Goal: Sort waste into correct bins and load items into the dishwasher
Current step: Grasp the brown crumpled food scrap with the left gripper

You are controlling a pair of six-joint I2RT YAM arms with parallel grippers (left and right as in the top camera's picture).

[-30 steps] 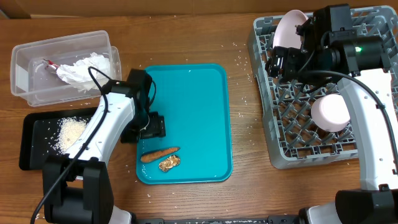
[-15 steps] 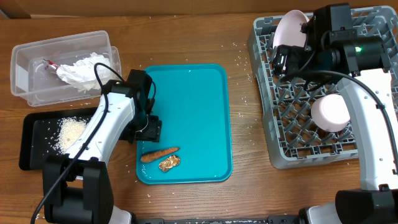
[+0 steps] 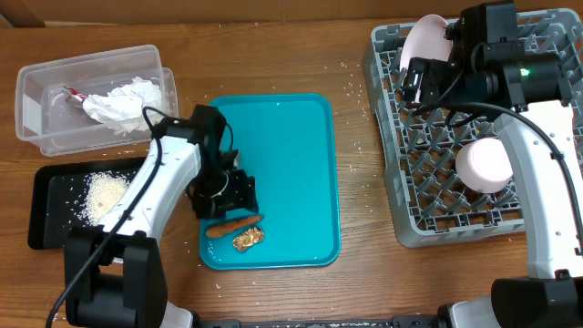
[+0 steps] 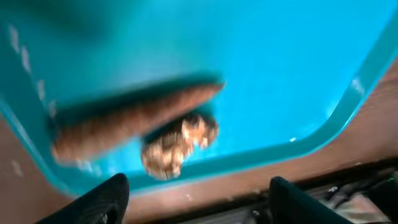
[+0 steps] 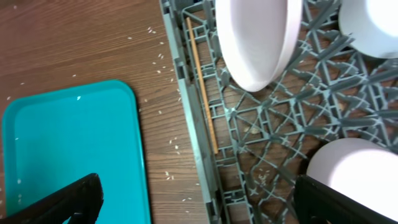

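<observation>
At the near end of the teal tray point(image 3: 282, 146) lie the golden-brown scrap point(image 3: 248, 240) and, just beyond it, the carrot strip point(image 3: 234, 225). The left gripper point(image 3: 235, 196) hovers close above them, its fingers point(image 4: 102, 199) spread apart with nothing between them. Left of the teal tray, the black tray point(image 3: 50, 223) holds a heap of rice point(image 3: 104, 194). Farther back, the clear tub point(image 3: 41, 109) holds crumpled napkins point(image 3: 118, 102). To the right, the grey dish rack point(image 3: 410, 228) carries a white bowl point(image 3: 485, 164) and, at its far corner, a white dish point(image 3: 421, 41) on edge. The right gripper point(image 3: 419, 87) hangs over the rack there, jaws spread wide and empty.
</observation>
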